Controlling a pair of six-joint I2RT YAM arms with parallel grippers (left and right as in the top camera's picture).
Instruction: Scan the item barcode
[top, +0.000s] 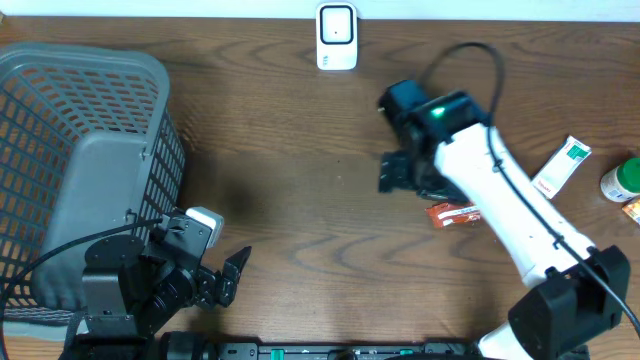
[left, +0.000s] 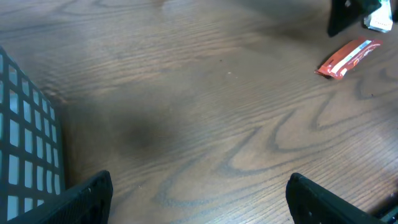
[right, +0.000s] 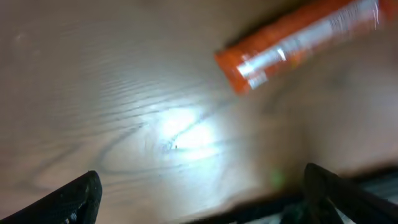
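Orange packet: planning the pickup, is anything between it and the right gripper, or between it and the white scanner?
Nothing visible. Only bare table separates the open right gripper from the orange packet, and the stretch toward the white scanner is bare too, apart from the right arm itself overhead.

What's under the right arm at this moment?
A red packet lies flat on the wooden table. In the overhead view one end is hidden by the right arm. From the wrist, only bare wood lies between the fingers of the open right pincer.
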